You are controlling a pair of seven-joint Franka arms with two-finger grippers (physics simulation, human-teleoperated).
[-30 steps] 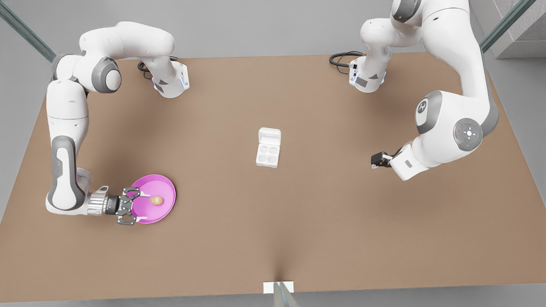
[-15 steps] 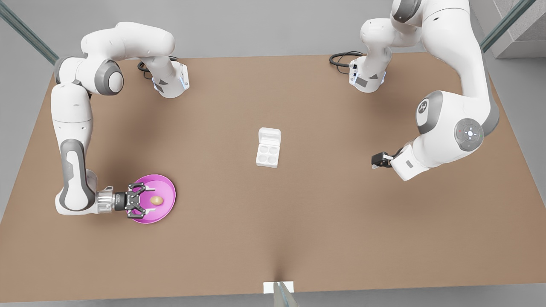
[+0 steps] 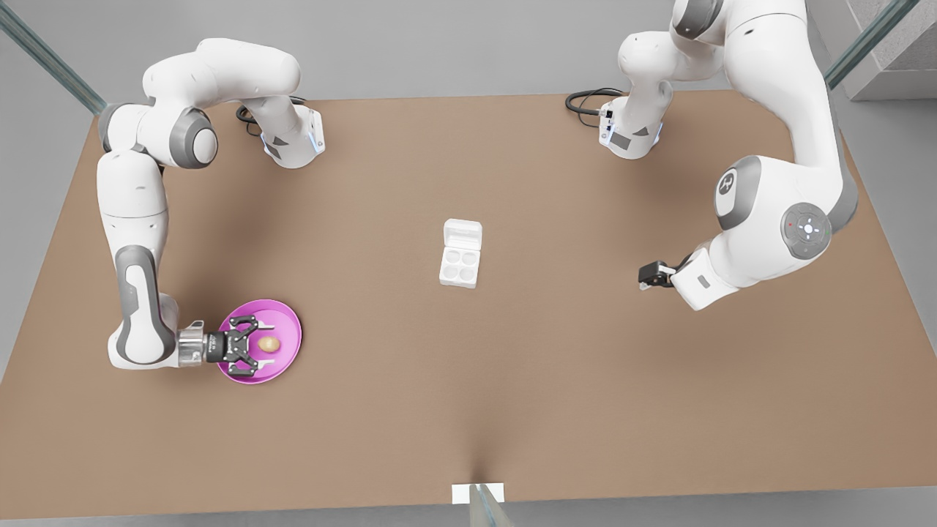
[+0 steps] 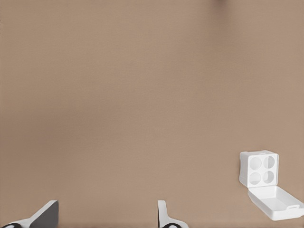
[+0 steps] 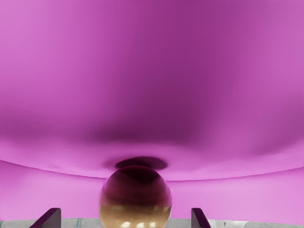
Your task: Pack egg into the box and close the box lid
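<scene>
Fingers spread wide on either side of the egg [image 5: 135, 197], the right gripper [image 3: 252, 344] reaches low over the pink plate [image 3: 285, 326] at the front view's left, its forearm lying nearly level with the table [image 3: 468, 395] and its elbow raised behind; the egg sits on the plate between the open fingertips, not yet gripped. Across the table, the left gripper [image 3: 644, 277] waits above bare tabletop, its fingers [image 4: 164, 216] also apart. The box [image 3: 460, 264] stands well away at the table's centre, its four cups empty and the box lid [image 3: 463, 234] folded fully back. By this evidence the task has barely begun: grasping, packing and closing all remain.
</scene>
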